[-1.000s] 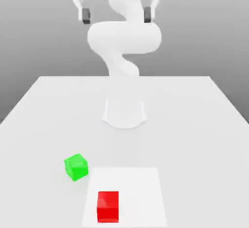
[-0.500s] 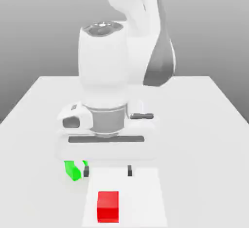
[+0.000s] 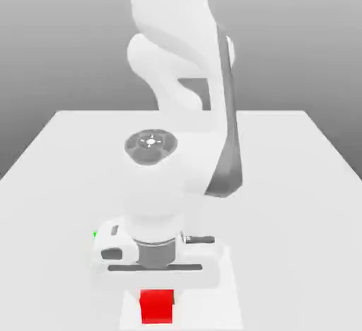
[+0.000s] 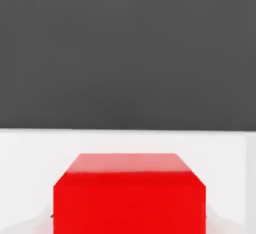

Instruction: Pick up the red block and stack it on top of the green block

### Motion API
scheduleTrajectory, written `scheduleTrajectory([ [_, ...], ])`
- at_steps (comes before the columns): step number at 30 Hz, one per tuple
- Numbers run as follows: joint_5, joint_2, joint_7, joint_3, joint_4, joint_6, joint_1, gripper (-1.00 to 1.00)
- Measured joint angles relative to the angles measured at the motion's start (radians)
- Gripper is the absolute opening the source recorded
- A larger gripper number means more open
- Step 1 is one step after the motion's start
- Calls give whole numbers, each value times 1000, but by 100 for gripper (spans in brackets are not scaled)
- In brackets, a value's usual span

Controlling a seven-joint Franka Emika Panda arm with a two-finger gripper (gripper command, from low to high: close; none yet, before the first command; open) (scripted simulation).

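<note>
The red block [image 3: 157, 305] [image 4: 129, 193] lies near the table's front edge on a paler white square [image 3: 232, 307]. My gripper [image 3: 157, 283] hangs straight over it, with the hand's body just above the block's top in the exterior view. The hand view looks at the red block from very close, its top face and one side showing. Of the green block [image 3: 95, 235], a thin sliver peeks out at the exterior view's left of the hand; the rest is hidden behind the hand.
The white table [image 3: 297, 153] stretches back to the arm's base. The arm's bent links [image 3: 177, 75] rise over the table's middle. A grey backdrop lies behind.
The hand has dropped and come toward the front edge, from above the space behind the red block to right over it. It now covers nearly all of the green block.
</note>
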Motion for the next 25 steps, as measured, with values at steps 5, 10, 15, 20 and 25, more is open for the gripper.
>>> scheduleTrajectory([
  [5,-30,-175,54,-38,-72,-103,-16,-100],
  [10,-85,-356,194,-102,-236,-119,-132,-100],
  [15,-142,-512,332,-129,-392,-117,-236,-100],
  [20,-93,-378,312,-142,-407,31,-228,-100],
  [25,-28,-283,267,-127,-404,122,-222,100],
])
